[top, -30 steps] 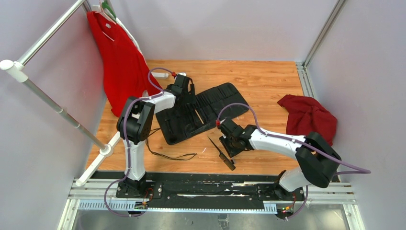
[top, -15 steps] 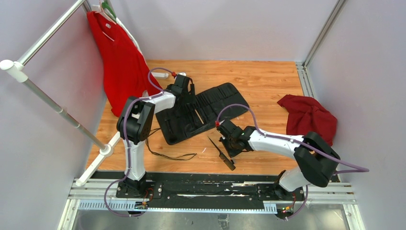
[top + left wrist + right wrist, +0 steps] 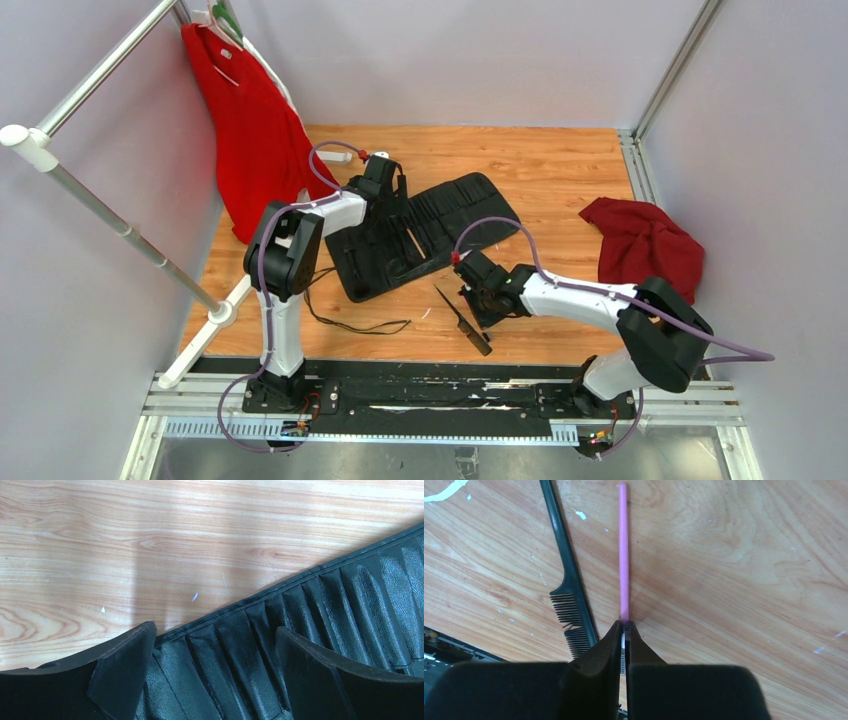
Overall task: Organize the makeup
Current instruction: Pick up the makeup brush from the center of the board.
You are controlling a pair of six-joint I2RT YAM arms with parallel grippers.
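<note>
Nearest, a metal rail [image 3: 430, 395] is running along the table's edge and carrying both arm bases. Beyond it, the wooden tabletop [image 3: 560, 170] is stretching back to pale grey walls [image 3: 450, 60]. A thin black cord [image 3: 345, 325] is lying looped near the left base. Further back, a black roll-up case [image 3: 455, 205] is lying open across the middle. A red cloth [image 3: 645, 245] is sitting crumpled at the right, and a red garment [image 3: 250, 130] is hanging from a white rack [image 3: 100, 215] at the far left.

Against the frame half a second earlier, almost nothing is differing: cord, case and comb are lying where they were, and both arms are keeping practically the same pose.

The right gripper [image 3: 624, 626] is pinching one end of a pink-handled makeup tool [image 3: 623, 555] between nearly closed fingers, near the table's middle and just in front of the case. The tool's long axis is running straight away from the fingers, free end outward; whether it is touching the wood cannot be told. Just beside it, the comb [image 3: 569, 607] is lying flat on the table, running diagonally in the top view. The left gripper [image 3: 214, 635] is hovering with fingers spread wide over the case's slotted edge, holding nothing.
</note>
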